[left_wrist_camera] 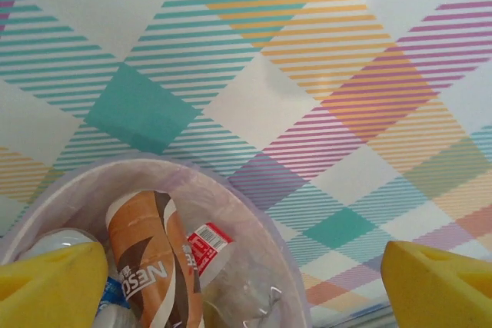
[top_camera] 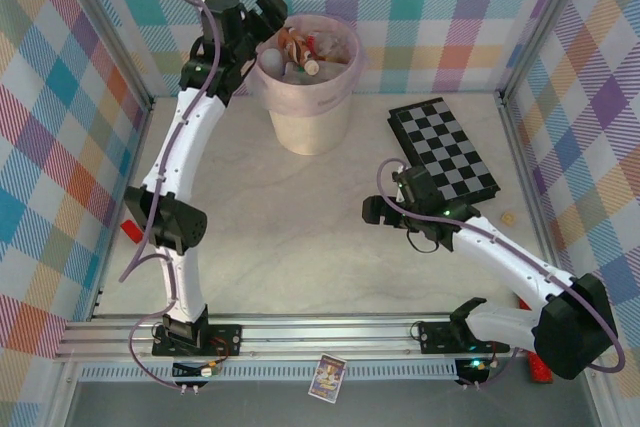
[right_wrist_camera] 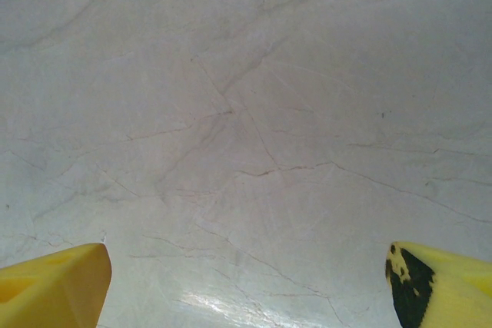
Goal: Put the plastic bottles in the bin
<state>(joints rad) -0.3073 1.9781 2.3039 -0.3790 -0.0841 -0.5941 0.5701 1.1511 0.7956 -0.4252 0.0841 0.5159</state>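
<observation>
The bin (top_camera: pixel 305 112), a pale bucket with a pink liner, stands at the back of the table with several plastic bottles (top_camera: pixel 304 51) piled inside. My left gripper (top_camera: pixel 272 15) hovers open over the bin's left rim with nothing between its fingers. In the left wrist view the bin's rim (left_wrist_camera: pixel 257 217) curves below; inside lie a brown-orange bottle (left_wrist_camera: pixel 146 259) and a clear bottle with a red label (left_wrist_camera: pixel 206 242), and the left gripper (left_wrist_camera: pixel 246 301) spreads its yellow fingertips (left_wrist_camera: pixel 54 282) wide. My right gripper (top_camera: pixel 378 210) is open over bare table (right_wrist_camera: pixel 246 113), and the right wrist view shows nothing between the fingers of the right gripper (right_wrist_camera: pixel 250 297).
A black-and-white checkerboard (top_camera: pixel 443 150) lies right of the bin, just behind the right arm. A red object (top_camera: pixel 131 230) sits at the table's left edge by the left arm. Plaid walls close in the back and sides. A small card (top_camera: pixel 327 377) lies below the front rail.
</observation>
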